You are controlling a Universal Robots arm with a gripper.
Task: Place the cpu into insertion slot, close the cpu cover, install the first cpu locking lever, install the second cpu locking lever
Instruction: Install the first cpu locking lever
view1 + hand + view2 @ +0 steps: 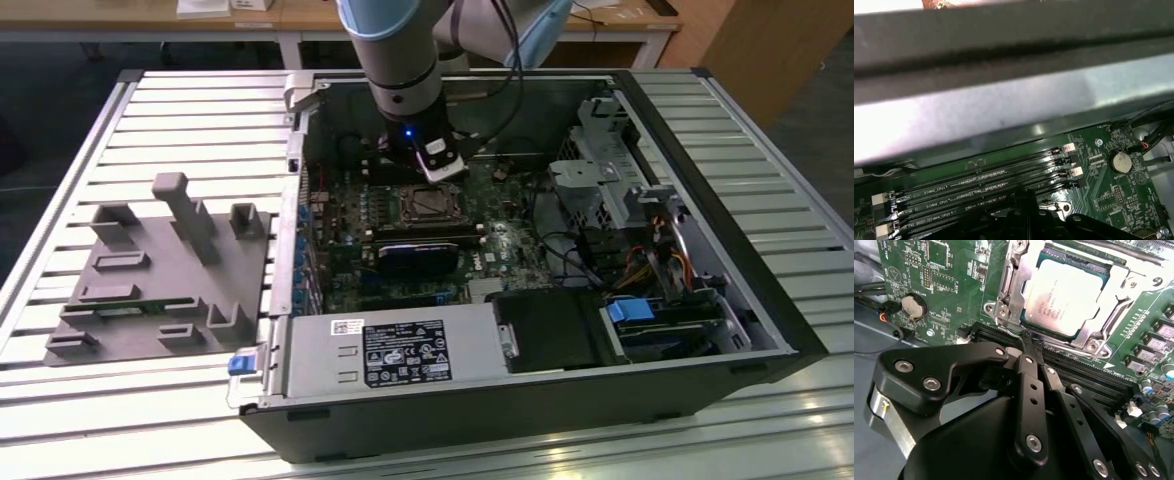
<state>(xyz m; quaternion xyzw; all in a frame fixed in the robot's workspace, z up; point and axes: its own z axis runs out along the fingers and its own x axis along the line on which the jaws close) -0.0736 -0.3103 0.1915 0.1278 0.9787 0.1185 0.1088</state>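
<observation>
Under its closed silver-frame cpu cover, your silvery-tan square cpu sits seated; black gripper pinched together; 2 locking steps seemingly remain.

The arm is reaching into the open computer case, its gripper hanging at the insertion slot; a grey fixture is lying on the slatted table beside the case.

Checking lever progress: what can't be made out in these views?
Second wrist view: the shut end effector hides one edge of the cpu cover; what it touches unclear.
Exterior view: insertion slot too small; whether latched unreadable.
First wrist view: end effector body hides part of the memory slots.
</observation>
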